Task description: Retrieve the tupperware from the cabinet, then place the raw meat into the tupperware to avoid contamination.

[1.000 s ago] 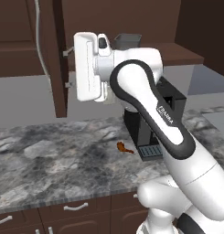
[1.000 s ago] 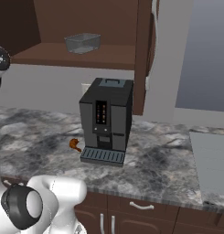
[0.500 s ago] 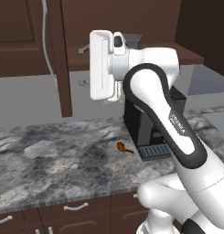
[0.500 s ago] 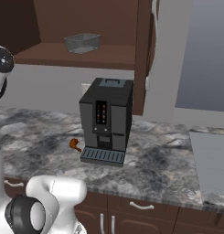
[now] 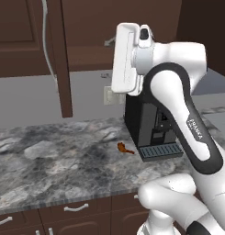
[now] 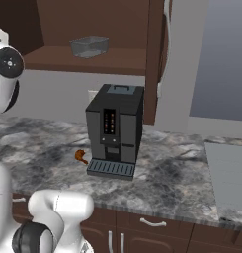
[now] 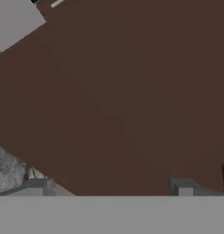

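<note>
Nearest, along the front of the bench (image 5: pixel 49 179), run low brown drawers (image 6: pixel 157 225) with curved silver handles. On the marbled grey bench top the raw meat (image 5: pixel 124 148), a small orange-brown drumstick-shaped piece, lies just to the left of the coffee machine's drip tray; from the right base view the same piece (image 6: pixel 81 156) sits close beside the tray's left end, whether touching it I cannot tell. The black coffee machine (image 6: pixel 115 129) stands upright towards the back of the bench, against the grey wall. A flat pale grey panel (image 6: pixel 230 180) lies on the right end of the bench. The white arm (image 5: pixel 182 119) rises in front of the coffee machine and lifts its hand high, level with the cabinet (image 6: pixel 122 29). In the hand view the gripper (image 7: pixel 109 186) stands wide, its two grey fingertips (image 7: pixel 38 186) far apart with nothing between them, facing dark brown cabinet wood at close range. Farther back and above, the dark brown cabinet is open, one door (image 6: pixel 156 54) with a long silver bar handle swung out edge-on. The tupperware (image 6: pixel 89 46), a small grey translucent box with a rim, rests on the cabinet shelf, above and to the left of the coffee machine.
</note>
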Tool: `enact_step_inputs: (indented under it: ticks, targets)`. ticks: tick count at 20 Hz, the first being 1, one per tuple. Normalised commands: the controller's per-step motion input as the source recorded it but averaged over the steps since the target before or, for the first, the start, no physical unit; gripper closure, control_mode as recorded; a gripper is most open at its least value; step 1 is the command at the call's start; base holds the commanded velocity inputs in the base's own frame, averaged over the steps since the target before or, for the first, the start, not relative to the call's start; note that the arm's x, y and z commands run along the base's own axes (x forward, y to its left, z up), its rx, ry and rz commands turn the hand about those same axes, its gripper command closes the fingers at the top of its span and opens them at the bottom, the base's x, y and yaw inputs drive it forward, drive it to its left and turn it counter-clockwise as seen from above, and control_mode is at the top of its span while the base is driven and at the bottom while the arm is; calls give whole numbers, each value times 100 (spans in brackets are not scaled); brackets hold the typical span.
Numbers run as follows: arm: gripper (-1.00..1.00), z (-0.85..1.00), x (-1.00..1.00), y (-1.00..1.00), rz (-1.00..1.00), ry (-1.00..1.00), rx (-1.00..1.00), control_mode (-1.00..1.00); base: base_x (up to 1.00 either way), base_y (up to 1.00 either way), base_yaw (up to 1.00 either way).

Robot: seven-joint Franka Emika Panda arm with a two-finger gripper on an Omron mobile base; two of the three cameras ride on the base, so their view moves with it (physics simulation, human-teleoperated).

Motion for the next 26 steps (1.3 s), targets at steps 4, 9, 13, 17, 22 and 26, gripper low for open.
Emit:
enact_step_inputs:
  ticks: [4,9,13,17,22,26]
  targets:
    - [-100,15,0,-57,-25,19,-5,-100,0,0,0]
    - [-100,5,2,-55,-28,16,-6,-100,0,0,0]
    - [-100,0,3,-53,-28,16,-6,-100,0,0,0]
    - [-100,0,10,-44,-28,17,-2,-100,0,0,0]
    - [-100,-6,26,-27,-20,11,-4,-100,0,0,0]
    - [-100,-15,30,-12,-10,5,-4,-100,0,0,0]
